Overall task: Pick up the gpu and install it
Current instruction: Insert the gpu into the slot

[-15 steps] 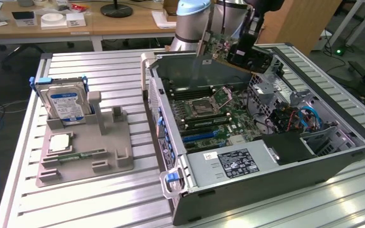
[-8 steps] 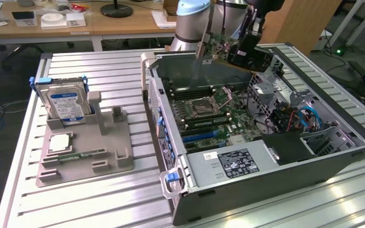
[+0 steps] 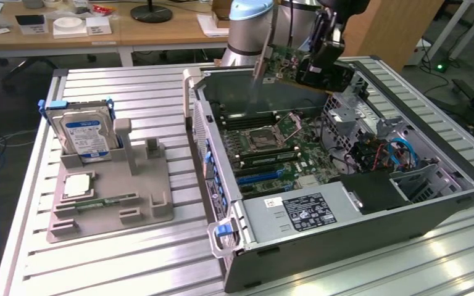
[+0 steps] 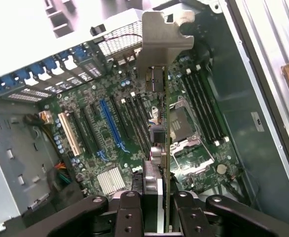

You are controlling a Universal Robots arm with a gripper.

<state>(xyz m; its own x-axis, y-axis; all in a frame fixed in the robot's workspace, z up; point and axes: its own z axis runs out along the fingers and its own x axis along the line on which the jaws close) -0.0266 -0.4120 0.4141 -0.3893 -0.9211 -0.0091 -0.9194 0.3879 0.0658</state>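
The claw [image 4: 159, 215] pinches the gpu [image 3: 285, 61], held in the air above the open computer case [image 3: 434, 203] on the counter [image 3: 138, 259]. The wrist view shows the card edge-on, with its silver bracket [image 4: 159, 44] over the motherboard [image 4: 110, 153] and apart from the blue slot [image 4: 111, 126].

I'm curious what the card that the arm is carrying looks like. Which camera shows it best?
The exterior view: the gpu shows its green board face, held by the gripper above the open case. The wrist view sees it edge-on, mostly its silver bracket.
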